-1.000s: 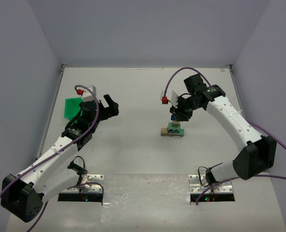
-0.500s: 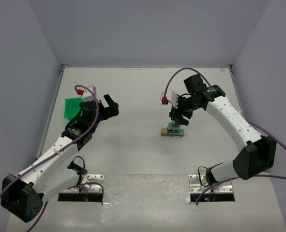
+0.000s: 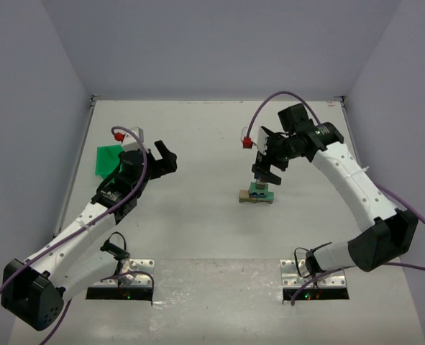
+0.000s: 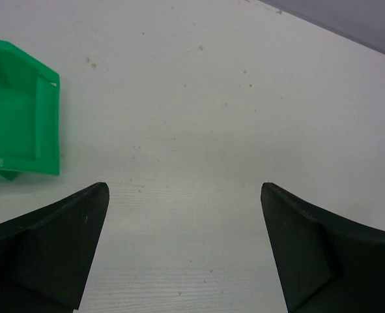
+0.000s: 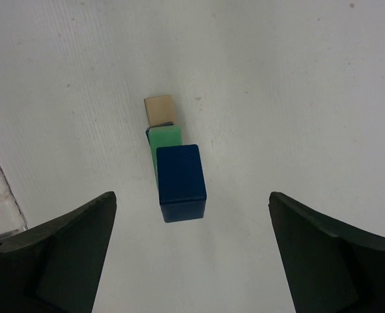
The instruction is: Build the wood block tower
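- Now the right gripper (image 3: 265, 172) stands wide open and empty. A second ago it was clamped shut over the stack, and it has since lifted a little.
- Directly beneath it, between its spread fingers, the blue block (image 5: 181, 179) sits free on top of the wood block tower (image 3: 256, 192).
- Farther below come the green block (image 5: 164, 138) and a tan bar (image 5: 159, 109) at the base.
- The release looks clean, so this piece probably counts as placed.
- Well away, the left gripper (image 4: 184, 189) hangs open, holding nothing, near the green bin (image 4: 23, 130).
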You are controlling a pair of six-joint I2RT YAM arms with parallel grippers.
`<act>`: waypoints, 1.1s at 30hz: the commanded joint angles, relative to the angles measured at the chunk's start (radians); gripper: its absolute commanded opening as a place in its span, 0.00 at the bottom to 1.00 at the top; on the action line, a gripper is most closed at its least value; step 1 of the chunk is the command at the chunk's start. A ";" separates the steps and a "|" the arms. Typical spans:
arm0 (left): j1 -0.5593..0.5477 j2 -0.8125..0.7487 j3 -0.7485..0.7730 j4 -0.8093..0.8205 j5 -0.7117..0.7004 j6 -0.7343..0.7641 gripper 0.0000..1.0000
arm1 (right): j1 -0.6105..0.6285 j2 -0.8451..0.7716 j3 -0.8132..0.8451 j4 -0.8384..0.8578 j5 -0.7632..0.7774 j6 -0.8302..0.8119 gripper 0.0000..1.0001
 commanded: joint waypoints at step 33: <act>0.007 0.193 0.051 0.163 -0.189 0.058 1.00 | -0.680 -0.159 -0.581 0.718 0.356 1.083 0.99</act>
